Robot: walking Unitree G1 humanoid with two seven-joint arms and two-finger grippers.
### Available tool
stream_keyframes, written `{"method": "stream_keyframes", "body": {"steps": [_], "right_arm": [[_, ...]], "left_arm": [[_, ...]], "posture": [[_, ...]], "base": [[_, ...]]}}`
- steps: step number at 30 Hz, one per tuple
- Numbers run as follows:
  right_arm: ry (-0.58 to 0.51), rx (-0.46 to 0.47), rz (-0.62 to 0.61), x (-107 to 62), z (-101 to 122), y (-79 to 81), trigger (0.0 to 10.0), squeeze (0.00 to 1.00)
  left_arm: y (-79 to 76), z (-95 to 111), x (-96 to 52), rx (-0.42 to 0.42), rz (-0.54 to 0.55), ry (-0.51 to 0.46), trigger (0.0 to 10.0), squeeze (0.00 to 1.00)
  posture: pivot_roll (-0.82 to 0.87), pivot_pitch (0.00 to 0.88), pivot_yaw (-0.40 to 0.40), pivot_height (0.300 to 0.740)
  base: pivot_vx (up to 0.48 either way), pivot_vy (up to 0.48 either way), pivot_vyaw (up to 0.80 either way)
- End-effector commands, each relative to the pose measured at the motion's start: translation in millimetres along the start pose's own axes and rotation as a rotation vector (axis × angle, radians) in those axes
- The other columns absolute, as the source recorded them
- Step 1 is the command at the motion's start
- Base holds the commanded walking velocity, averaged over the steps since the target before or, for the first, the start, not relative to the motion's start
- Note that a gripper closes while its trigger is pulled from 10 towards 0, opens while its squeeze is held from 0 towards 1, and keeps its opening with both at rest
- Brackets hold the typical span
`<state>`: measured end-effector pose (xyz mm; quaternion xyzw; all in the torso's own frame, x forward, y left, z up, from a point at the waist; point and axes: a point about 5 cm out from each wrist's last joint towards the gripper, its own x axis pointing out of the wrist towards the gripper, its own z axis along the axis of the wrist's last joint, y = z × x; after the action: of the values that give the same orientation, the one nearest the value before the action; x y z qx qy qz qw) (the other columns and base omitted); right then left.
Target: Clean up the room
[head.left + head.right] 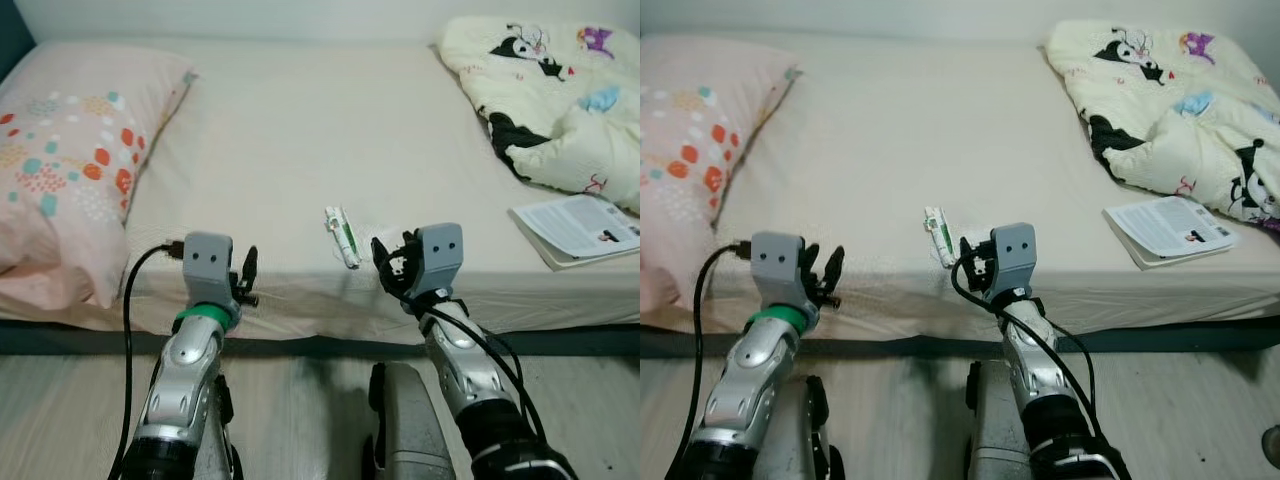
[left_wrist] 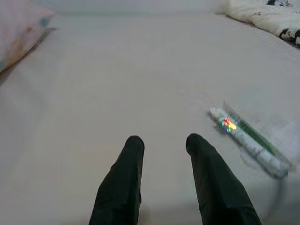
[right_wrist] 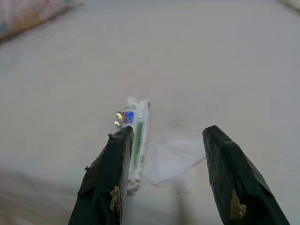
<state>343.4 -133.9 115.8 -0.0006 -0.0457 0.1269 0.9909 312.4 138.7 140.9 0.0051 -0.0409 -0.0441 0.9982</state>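
Observation:
A small white and green wrapper [image 1: 341, 237] lies on the beige bed sheet [image 1: 300, 130] near the bed's front edge, with a thin clear piece beside it. My right gripper [image 3: 166, 140] is open just short of the wrapper [image 3: 137, 136], its left finger next to it. My left gripper [image 2: 161, 143] hangs over the sheet near the front edge, to the left of the wrapper [image 2: 248, 140], fingers open with nothing between them.
A pink pillow [image 1: 70, 150] with coloured dots lies on the left of the bed. A cream cartoon-print duvet [image 1: 560, 90] is bunched at the far right, and an open booklet [image 1: 580, 228] lies near the right front edge. Wooden floor [image 1: 60, 400] runs below the bed.

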Motion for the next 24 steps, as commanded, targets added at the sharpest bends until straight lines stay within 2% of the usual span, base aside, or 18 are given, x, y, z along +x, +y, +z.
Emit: {"method": "stream_keyframes", "body": {"steps": [1, 10, 18, 19, 21, 24], "right_arm": [[0.016, 0.002, 0.001, 0.7, -3.6, -2.8, 10.0, 0.0], [0.042, 0.014, 0.036, 15.9, -0.6, -2.6, 10.0, 0.0], [0.117, 0.113, 0.044, 23.4, -9.6, 7.0, 10.0, 0.0], [0.152, 0.117, 0.028, 23.3, -14.5, 8.7, 10.0, 1.0], [0.175, 0.113, 0.01, 22.6, -18.1, 8.8, 10.0, 1.0], [0.275, 0.063, -0.053, 17.5, -32.9, 7.2, 10.0, 1.0]], "left_arm": [[-1.3, 2.3, 0.1, -0.007, -0.002, 0.001, 10.0, 0.0], [-2.9, 21.3, 0.8, -0.009, -0.011, -0.048, 10.0, 0.0], [-0.4, 27.1, -5.5, -0.01, -0.004, -0.048, 10.0, 0.0], [0.0, 27.6, -7.5, -0.006, -0.004, -0.042, 10.0, 0.0], [0.2, 27.8, -8.3, -0.005, -0.003, -0.04, 10.0, 0.0], [1.1, 27.9, -11.9, -0.002, 0.001, -0.026, 10.0, 0.0]], "posture": [[-0.03, 0.14, -0.002, 0.505], [0.0, 0.184, -0.004, 0.471], [0.03, 0.232, 0.006, 0.471], [0.03, 0.241, 0.008, 0.471], [0.04, 0.249, 0.008, 0.471], [0.05, 0.268, 0.015, 0.471]], "base": [[0.0, 0.0, 0.0], [0.0, 0.0, 0.0], [0.0, 0.0, 0.0], [0.0, 0.0, 0.0], [0.0, 0.0, 0.0], [0.0, 0.0, 0.0]]}}
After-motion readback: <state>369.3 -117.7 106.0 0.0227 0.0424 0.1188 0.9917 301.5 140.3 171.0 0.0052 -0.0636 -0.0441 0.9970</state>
